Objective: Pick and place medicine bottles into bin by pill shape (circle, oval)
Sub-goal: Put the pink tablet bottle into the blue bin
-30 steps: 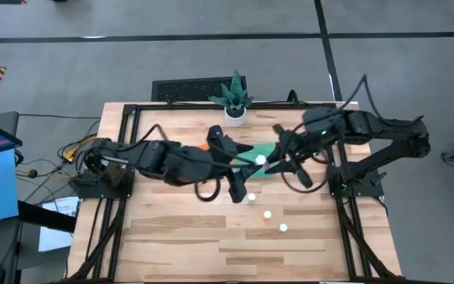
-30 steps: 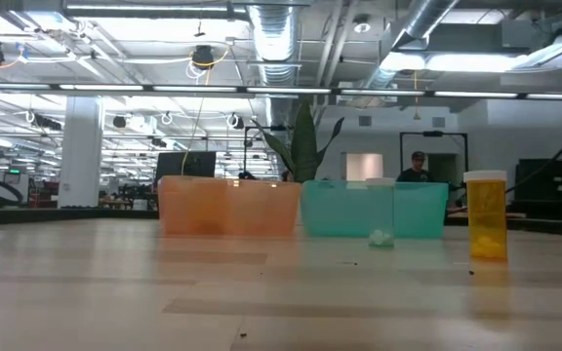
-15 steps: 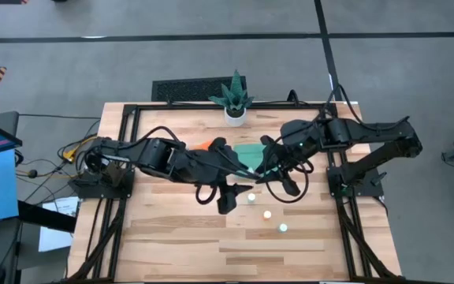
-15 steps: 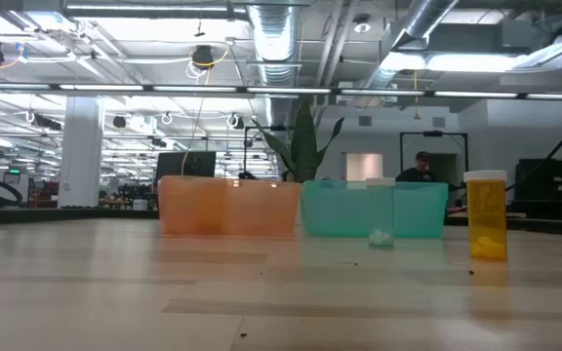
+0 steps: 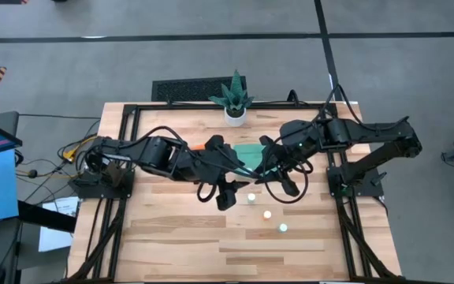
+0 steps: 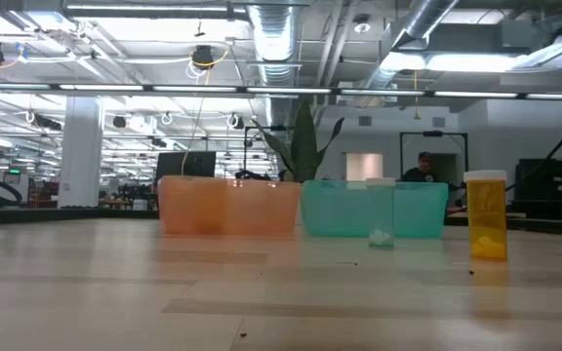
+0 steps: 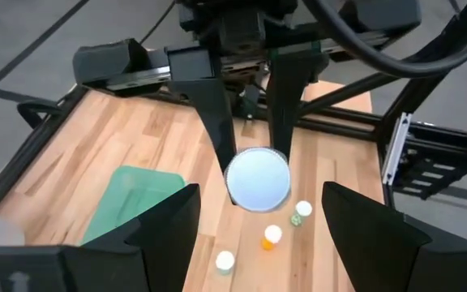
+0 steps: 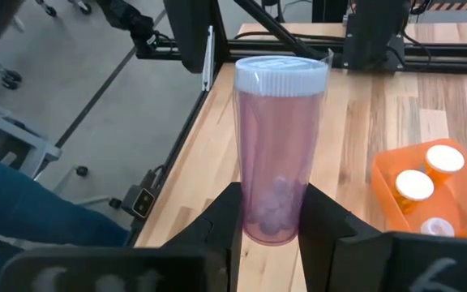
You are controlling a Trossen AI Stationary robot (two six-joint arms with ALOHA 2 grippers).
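- Holding a clear medicine bottle (image 8: 280, 150) upright, your right gripper (image 8: 271, 219) has its fingers clamped around the lower body, probably so the pills inside can be read.
- Your left gripper (image 7: 258, 219) faces that bottle's white cap, fingers spread and empty.
- Orange bin (image 8: 428, 195) already contains capped bottles; the teal bin (image 6: 374, 210) stands beside it.
- Three bottles (image 5: 267, 214) wait on the table (image 5: 172, 244).
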